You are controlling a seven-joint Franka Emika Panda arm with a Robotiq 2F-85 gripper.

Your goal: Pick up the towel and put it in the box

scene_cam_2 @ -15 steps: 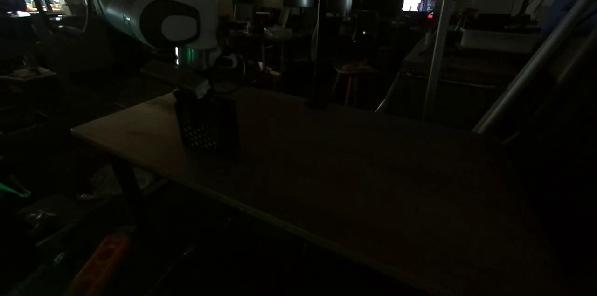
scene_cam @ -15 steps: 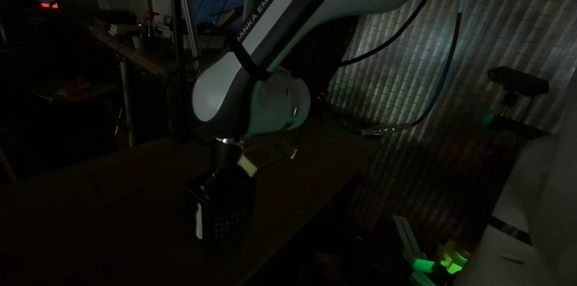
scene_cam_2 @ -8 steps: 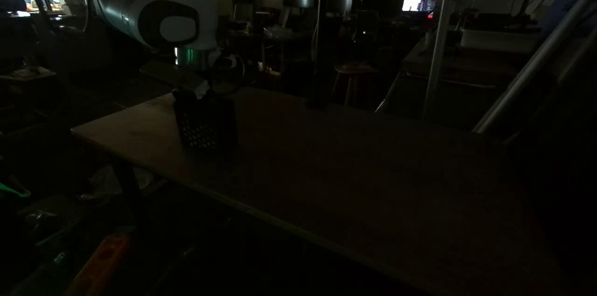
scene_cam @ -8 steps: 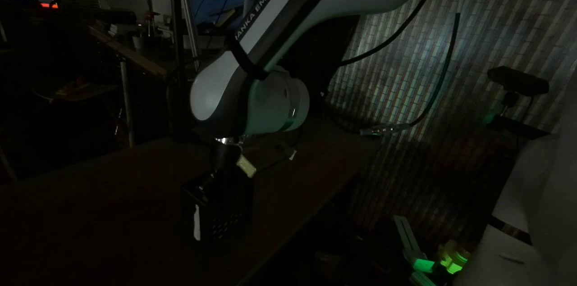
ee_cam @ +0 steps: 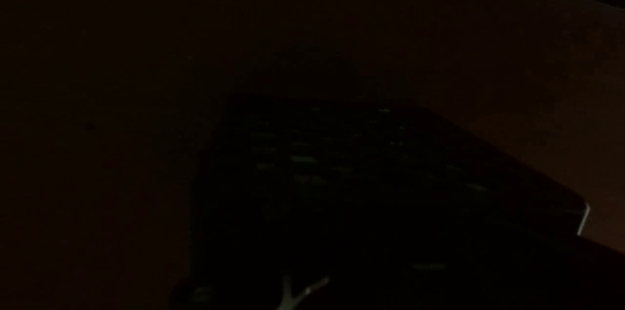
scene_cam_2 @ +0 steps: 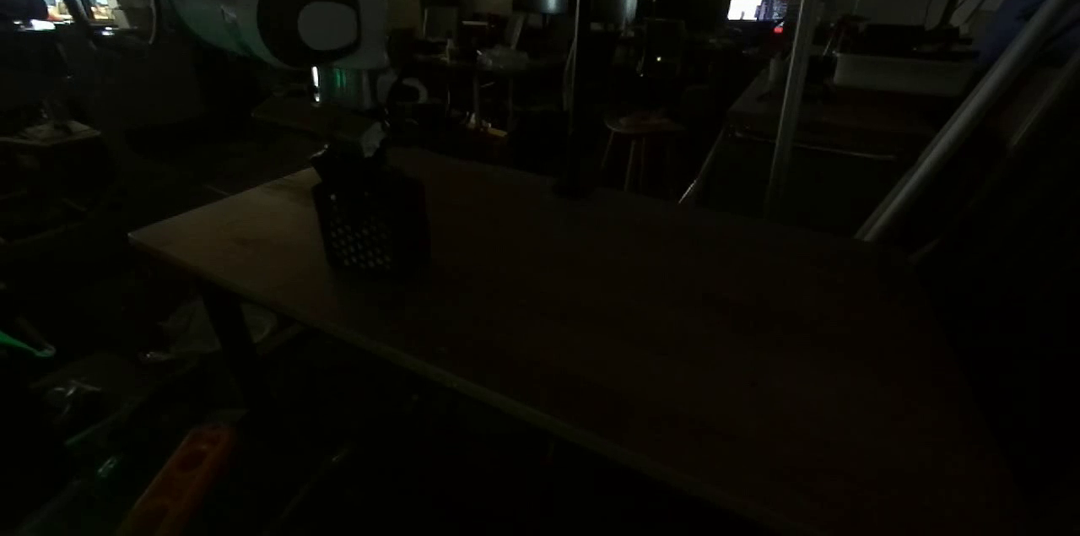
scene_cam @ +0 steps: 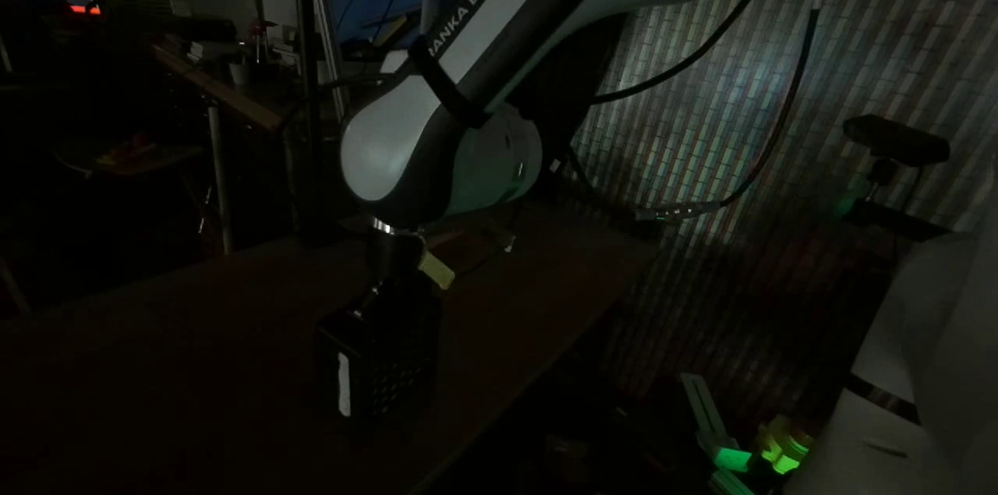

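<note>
Dimly lit room, near black in places, with a dark brown tabletop (scene_cam_2: 641, 300) stretching across it. A white and black robot arm (scene_cam: 487, 31) slopes down from the upper right in an exterior view, bends at a rounded white joint (scene_cam: 386, 148), then drops almost straight down. At its end, the gripper (scene_cam: 378, 300) points down at the top of a small dark box (scene_cam: 394, 370) standing upright on the tabletop. The gripper is pressed together; whether it pinches anything is too dark to tell. Where the towel is, I cannot tell either.

In an exterior view, a wall of narrow patterned strips (scene_cam: 678, 144) fills the right side. In an exterior view, an orange object (scene_cam_2: 181, 477) and a table leg (scene_cam_2: 232, 333) show at lower left. Wrist view: faint rows of slots (ee_cam: 303, 159) in the box, and a pale forked shape (ee_cam: 293, 296), unidentifiable, at the bottom edge.
</note>
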